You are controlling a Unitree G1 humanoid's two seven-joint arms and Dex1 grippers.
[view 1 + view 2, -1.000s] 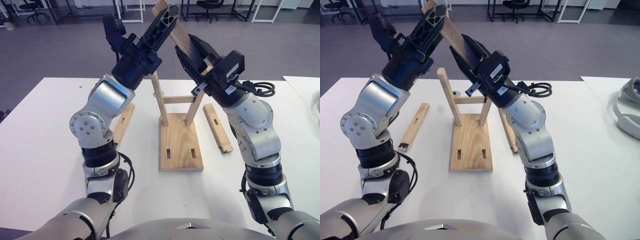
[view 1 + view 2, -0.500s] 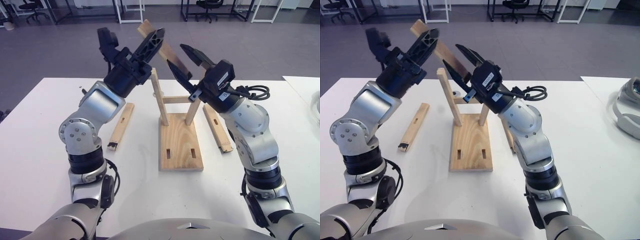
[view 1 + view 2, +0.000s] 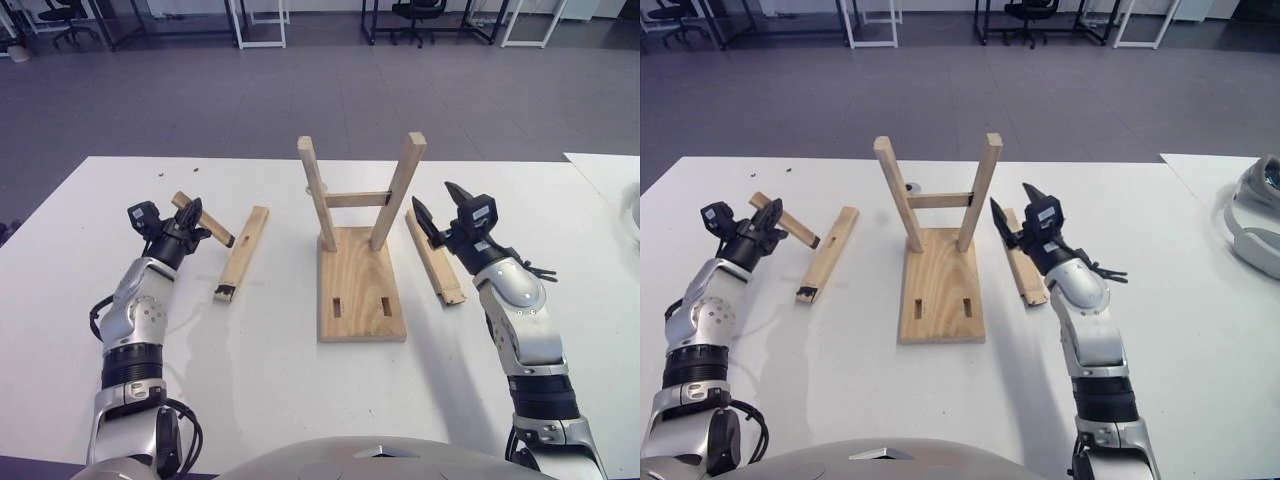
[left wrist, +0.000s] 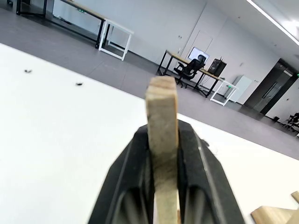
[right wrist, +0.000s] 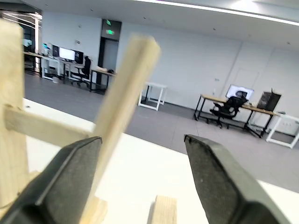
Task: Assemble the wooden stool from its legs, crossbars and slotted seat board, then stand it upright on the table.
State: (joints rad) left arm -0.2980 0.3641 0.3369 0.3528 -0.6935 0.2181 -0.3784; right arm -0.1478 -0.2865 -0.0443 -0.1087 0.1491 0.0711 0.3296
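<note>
The slotted seat board (image 3: pixel 361 290) lies flat mid-table with two legs (image 3: pixel 316 195) (image 3: pixel 399 190) standing in its far slots, joined by a crossbar (image 3: pixel 357 199). My left gripper (image 3: pixel 190 222) is moving above the table's left side, shut on a short wooden bar (image 3: pixel 215 232), which the left wrist view shows clamped between its fingers (image 4: pixel 128 186). A loose leg (image 3: pixel 243 250) lies just right of it. My right gripper (image 3: pixel 432 197) hangs open beside the right standing leg, over a second loose leg (image 3: pixel 435 256) lying on the table.
A white headset-like object (image 3: pixel 1252 222) sits on a neighbouring table at the far right. The near slots (image 3: pixel 337 306) of the seat board hold nothing. Bare white tabletop (image 3: pixel 300 390) stretches in front of the board.
Both arms dropped from high above the stool. The left gripper carried the wooden bar down to the table's left. The right gripper opened, came off the bar and lowered to the stool's right.
</note>
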